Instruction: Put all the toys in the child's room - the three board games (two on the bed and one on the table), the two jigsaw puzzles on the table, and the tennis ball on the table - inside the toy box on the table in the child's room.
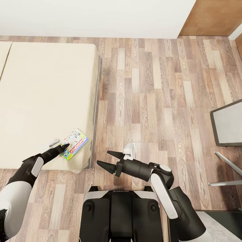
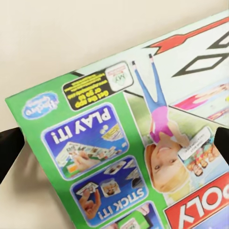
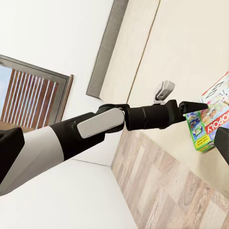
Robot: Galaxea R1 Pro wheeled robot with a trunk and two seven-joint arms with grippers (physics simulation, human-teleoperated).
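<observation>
One board game (image 1: 75,143), the white Monopoly box with green edging and a red logo, lies flat on the bed (image 1: 43,101) close to the mattress's near corner, well within reach of the floor-side edge. The left end effector (image 1: 65,145) has its dark tips at the box's near edge; in the left wrist view the printed lid (image 2: 138,143) spreads across the frame between two dark fingers (image 2: 8,148) at either side, so the fingers look spread to straddle the box, though I cannot tell whether they are already pressing on it. Coming in steeply from above makes sense for a thin flat box: the fingers need an edge to pinch. The right wrist view shows the same arm stretched over the bed with its tip meeting the box (image 3: 210,121) near the mattress edge. The right end effector (image 1: 109,160) hangs over the wooden floor (image 1: 151,84) in front of the robot's base, its two pointed fingers clearly apart and holding nothing, probably parked there to stay out of the way and keep its camera on the other arm. A grey-topped surface (image 1: 228,122) with a dark rim juts in at the right edge; whether it is the table I cannot say. My read is that the pickup is just beginning, with the carry to the toy box still ahead.
</observation>
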